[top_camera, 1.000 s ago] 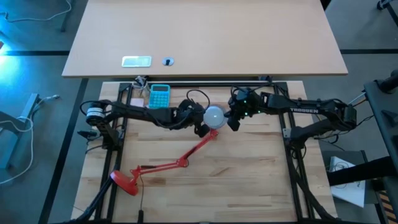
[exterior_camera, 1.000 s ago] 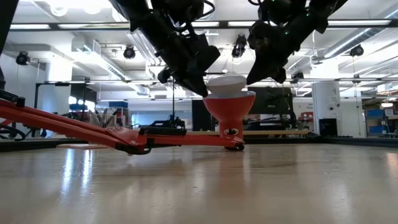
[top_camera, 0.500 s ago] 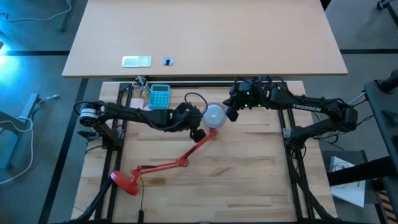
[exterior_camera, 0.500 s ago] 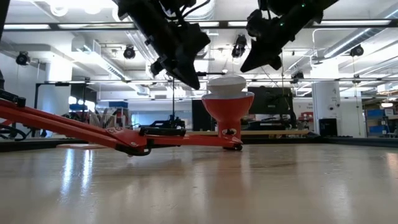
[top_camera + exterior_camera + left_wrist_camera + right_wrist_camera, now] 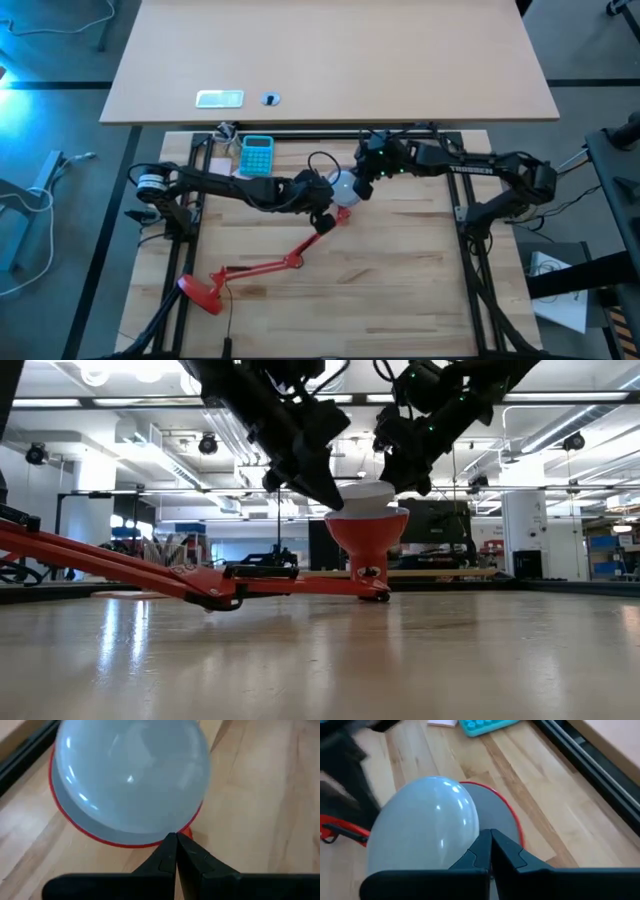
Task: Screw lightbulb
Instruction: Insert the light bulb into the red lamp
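Lightbulb (image 5: 343,184) seated upright in the red lamp shade (image 5: 368,538). Left gripper (image 5: 322,211) and right gripper (image 5: 364,183), fingers pressed together and empty, have both closed in beside the lightbulb.

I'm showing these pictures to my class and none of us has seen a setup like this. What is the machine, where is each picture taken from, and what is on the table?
These are two dark robot arms at a wooden table, each ending in a two-finger claw. One picture looks straight down, one looks level across the tabletop, and two come from cameras on the arms' wrists. On the table lies a red desk lamp, its cone shade facing up with the white lightbulb sitting in it. A turquoise calculator lies near the far edge. The left claw and the right claw are close on either side of the bulb. In both wrist views the fingers are shut together, holding nothing.
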Tool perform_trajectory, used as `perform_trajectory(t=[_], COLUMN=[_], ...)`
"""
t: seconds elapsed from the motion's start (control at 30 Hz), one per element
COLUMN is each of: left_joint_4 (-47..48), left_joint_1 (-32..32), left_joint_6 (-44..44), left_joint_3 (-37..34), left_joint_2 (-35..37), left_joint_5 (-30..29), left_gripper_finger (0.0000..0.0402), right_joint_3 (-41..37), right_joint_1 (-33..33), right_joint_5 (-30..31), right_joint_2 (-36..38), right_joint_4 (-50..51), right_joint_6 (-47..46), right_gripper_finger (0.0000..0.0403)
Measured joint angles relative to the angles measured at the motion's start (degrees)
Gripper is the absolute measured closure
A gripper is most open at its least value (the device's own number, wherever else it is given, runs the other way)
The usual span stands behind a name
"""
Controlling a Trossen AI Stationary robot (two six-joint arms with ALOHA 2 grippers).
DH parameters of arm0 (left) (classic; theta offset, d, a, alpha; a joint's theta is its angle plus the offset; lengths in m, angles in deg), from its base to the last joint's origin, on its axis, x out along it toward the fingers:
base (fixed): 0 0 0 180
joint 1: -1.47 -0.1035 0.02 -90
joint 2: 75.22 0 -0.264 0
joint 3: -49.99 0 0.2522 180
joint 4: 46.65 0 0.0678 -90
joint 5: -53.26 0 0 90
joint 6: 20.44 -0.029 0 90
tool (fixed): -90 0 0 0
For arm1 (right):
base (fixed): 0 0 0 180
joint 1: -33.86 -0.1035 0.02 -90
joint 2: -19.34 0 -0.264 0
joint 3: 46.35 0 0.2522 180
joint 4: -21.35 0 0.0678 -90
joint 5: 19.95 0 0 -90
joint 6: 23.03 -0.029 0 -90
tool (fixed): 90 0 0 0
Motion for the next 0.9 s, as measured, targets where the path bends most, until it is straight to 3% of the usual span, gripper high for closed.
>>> perform_trajectory(t=[0.2, 0.57, 0.7, 0.9], left_joint_4=[-0.5, 1.3, 4.6, 2.1], left_joint_1=[-1.4, -5.1, -4.5, -1.0], left_joint_6=[-1.8, -6.1, -4.7, -0.8], left_joint_3=[0.0, 0.0, 0.0, -0.3], left_joint_2=[-0.3, 0.7, 1.3, 1.1], left_joint_5=[-4.1, -5.4, -5.2, -4.4], left_gripper_finger=[0.0401, 0.0401, 0.0401, 0.0401], right_joint_3=[-0.1, -0.1, -0.1, -0.2], right_joint_1=[-0.2, -0.7, 0.1, 2.3], right_joint_5=[0.1, -1.0, 0.1, 3.2], right_joint_2=[2.0, 7.4, 9.2, 7.6], right_joint_4=[2.5, 14.8, 13.5, 3.2], right_joint_6=[-1.8, -3.4, -2.8, -1.0], right_gripper_finger=[0.0403, 0.0403, 0.0403, 0.0403])
